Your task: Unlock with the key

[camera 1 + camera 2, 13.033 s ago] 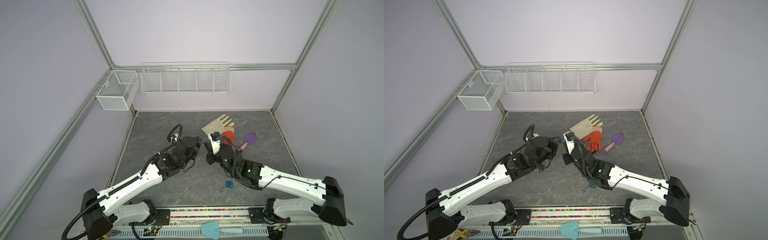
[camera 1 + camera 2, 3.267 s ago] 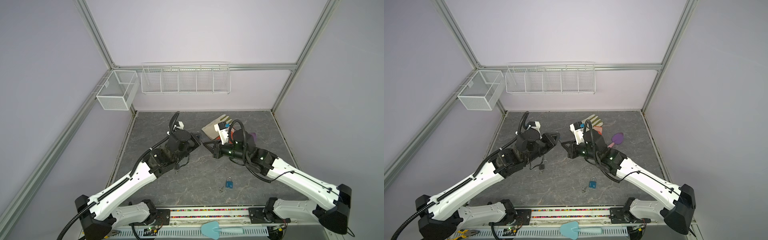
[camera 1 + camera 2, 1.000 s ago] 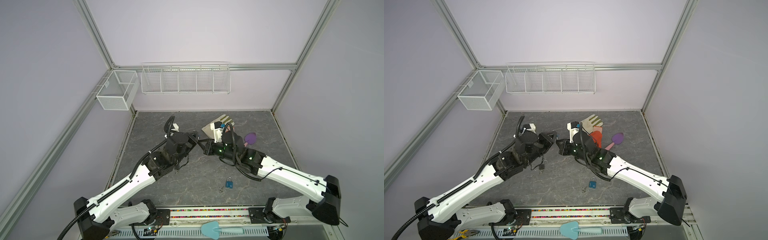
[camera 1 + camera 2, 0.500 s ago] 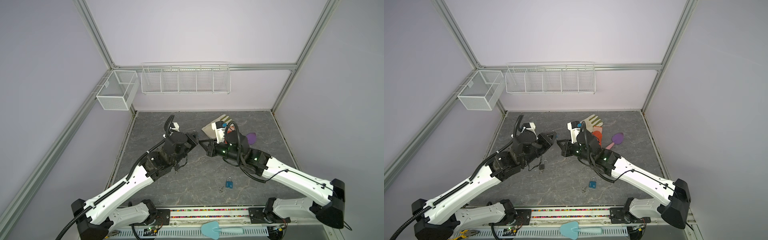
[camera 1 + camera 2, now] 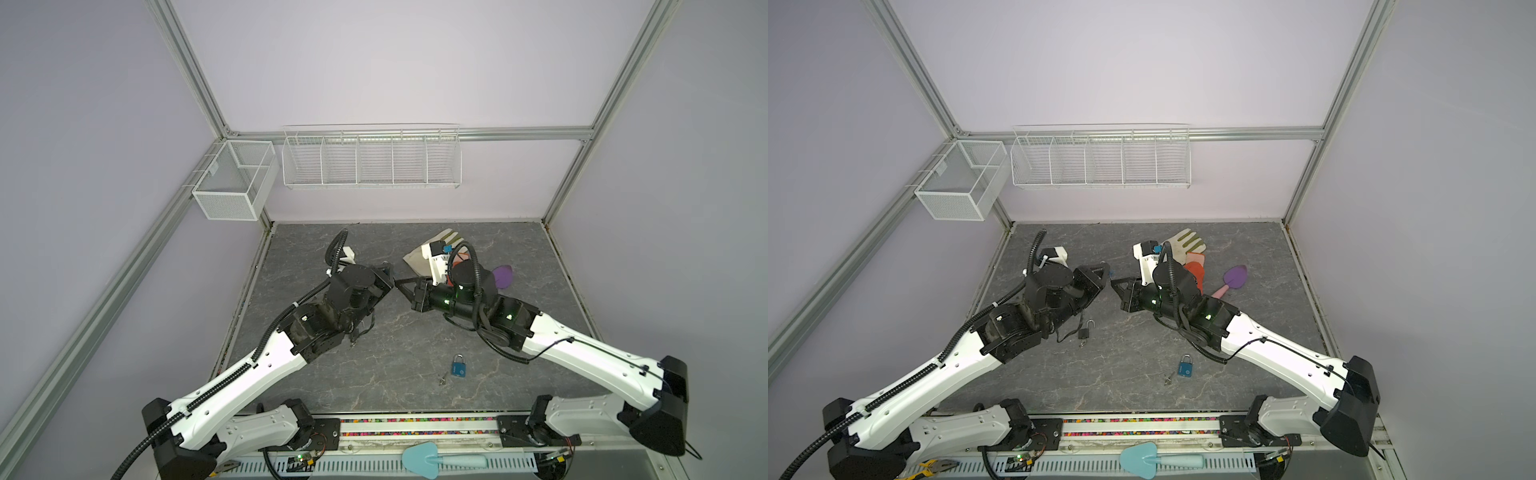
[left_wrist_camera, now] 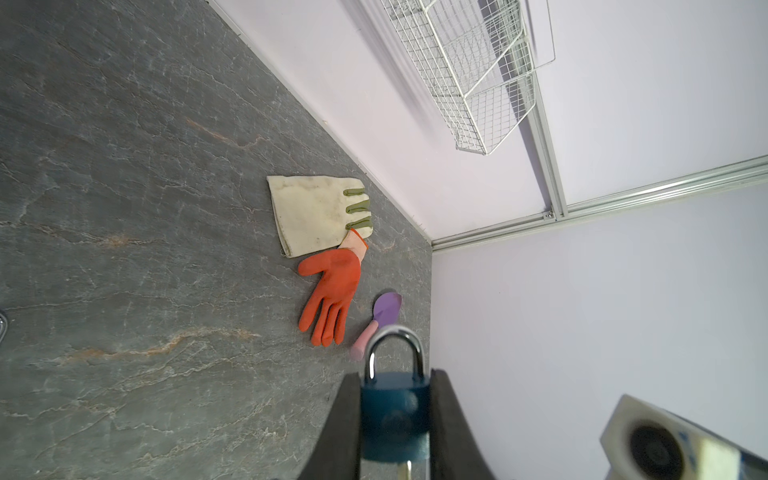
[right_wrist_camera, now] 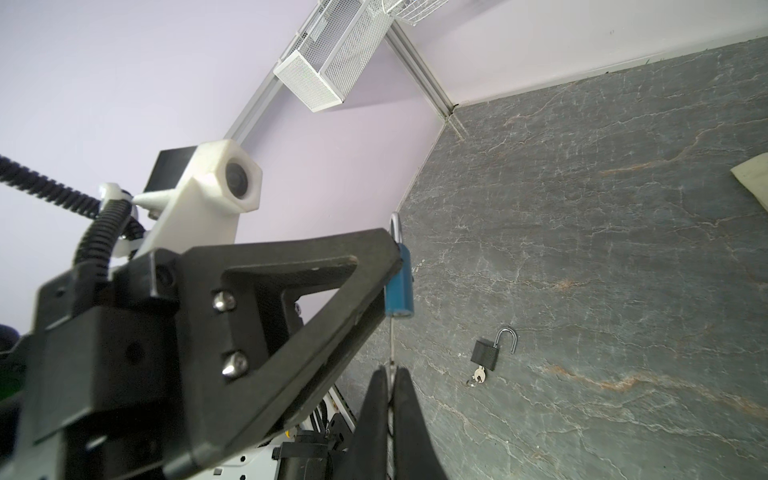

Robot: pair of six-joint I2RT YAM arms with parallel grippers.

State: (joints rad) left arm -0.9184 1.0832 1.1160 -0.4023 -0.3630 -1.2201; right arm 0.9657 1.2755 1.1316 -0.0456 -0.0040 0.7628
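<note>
1. Dark grey veined bench (image 5: 415, 332); pale lilac walls, with a white wire rack (image 5: 371, 160) on the back one.
2. Blue padlock (image 7: 400, 286), silver shackle seated in its body, is held above the bench between both arms.
3. Left pincer (image 6: 395, 376) clamps the lock's body, jaws slightly apart.
4. Right pincer (image 7: 390, 374), fully closed, pinches the key (image 7: 391, 340) at the lock's underside.

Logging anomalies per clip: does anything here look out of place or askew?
A teal trowel lies off the tabletop, on the slotted rail by the arm bases, away from the purple trowel and gloves. The black padlock lying open, its key in, seems intended.
</note>
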